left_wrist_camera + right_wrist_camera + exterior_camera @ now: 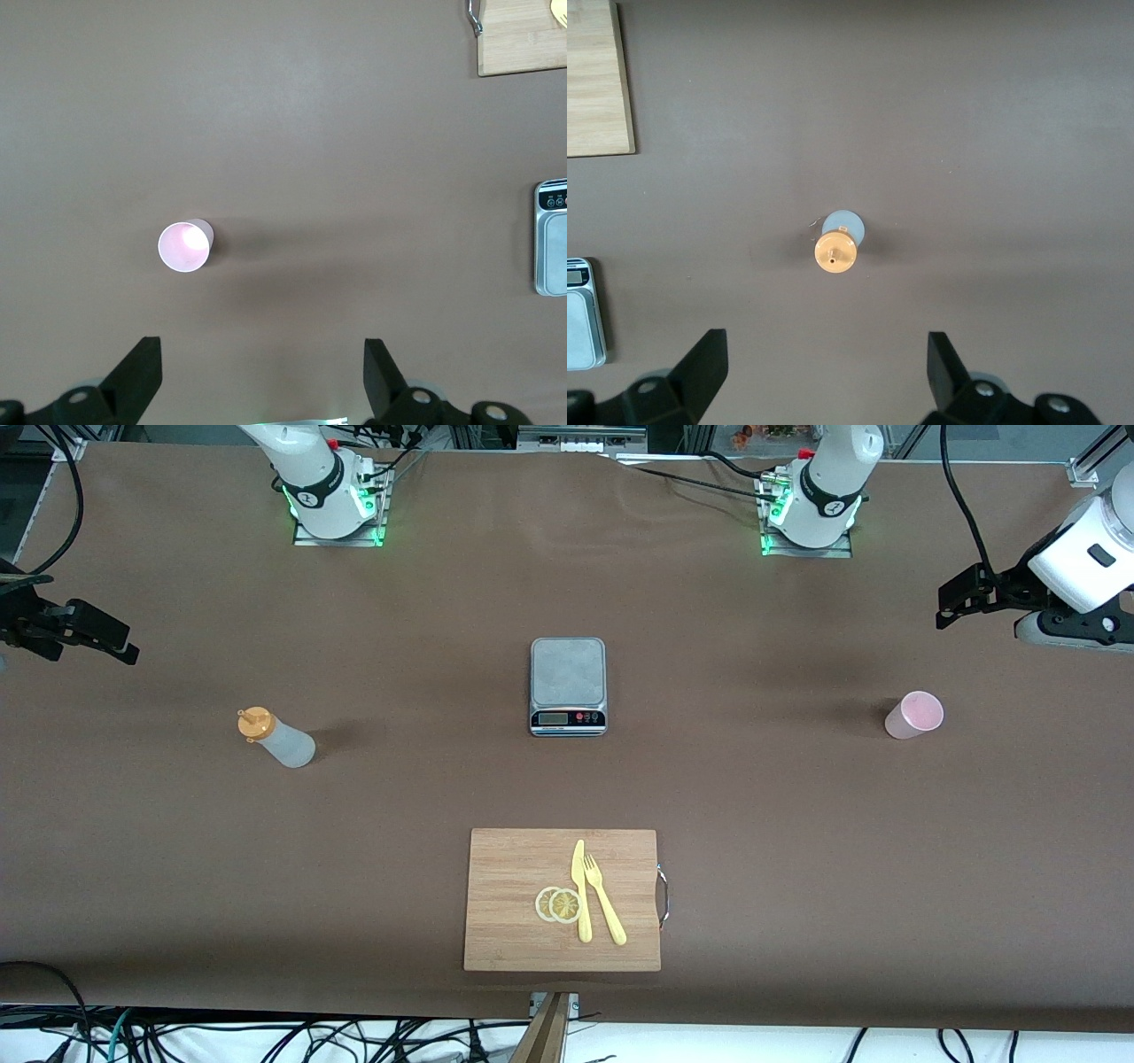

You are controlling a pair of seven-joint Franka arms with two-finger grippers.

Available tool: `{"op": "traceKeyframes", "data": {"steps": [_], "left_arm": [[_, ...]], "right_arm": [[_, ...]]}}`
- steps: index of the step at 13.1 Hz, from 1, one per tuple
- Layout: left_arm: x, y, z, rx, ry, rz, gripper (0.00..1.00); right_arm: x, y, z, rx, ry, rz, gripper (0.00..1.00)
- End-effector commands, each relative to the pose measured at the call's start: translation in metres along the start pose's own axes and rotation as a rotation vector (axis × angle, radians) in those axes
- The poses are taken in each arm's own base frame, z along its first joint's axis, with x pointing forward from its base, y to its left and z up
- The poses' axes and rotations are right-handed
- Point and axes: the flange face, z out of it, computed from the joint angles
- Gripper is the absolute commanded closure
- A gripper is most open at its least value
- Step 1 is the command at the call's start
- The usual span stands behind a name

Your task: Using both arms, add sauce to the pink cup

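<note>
The sauce [276,739], a whitish squeeze bottle with an orange cap, stands upright toward the right arm's end of the table; the right wrist view looks down on its cap [836,248]. The pink cup [914,715] stands upright and looks empty toward the left arm's end, also seen in the left wrist view [184,246]. My right gripper [120,642] hangs open over bare table beside the sauce, fingers [709,354] wide apart with nothing between them. My left gripper [946,607] hangs open over bare table beside the cup, holding nothing [263,350].
A grey scale [568,685] sits mid-table between bottle and cup. Nearer the front camera lies a wooden cutting board [514,903] carrying a yellow knife [580,890], a fork [604,903] and lemon slices [558,904]. Brown cloth covers the table.
</note>
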Motion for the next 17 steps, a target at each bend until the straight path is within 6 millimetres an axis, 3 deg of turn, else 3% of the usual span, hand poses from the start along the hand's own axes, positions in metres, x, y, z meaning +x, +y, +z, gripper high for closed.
{"op": "traceKeyframes", "data": {"steps": [1, 17], "left_arm": [[0.001, -0.001, -0.004, -0.025, -0.012, 0.005, 0.00], [0.015, -0.004, 0.011, -0.018, -0.082, 0.013, 0.00]], "right_arm": [[-0.002, 0.002, -0.002, 0.002, -0.002, 0.001, 0.00], [-0.002, 0.003, -0.002, 0.002, -0.002, 0.004, 0.00]]}}
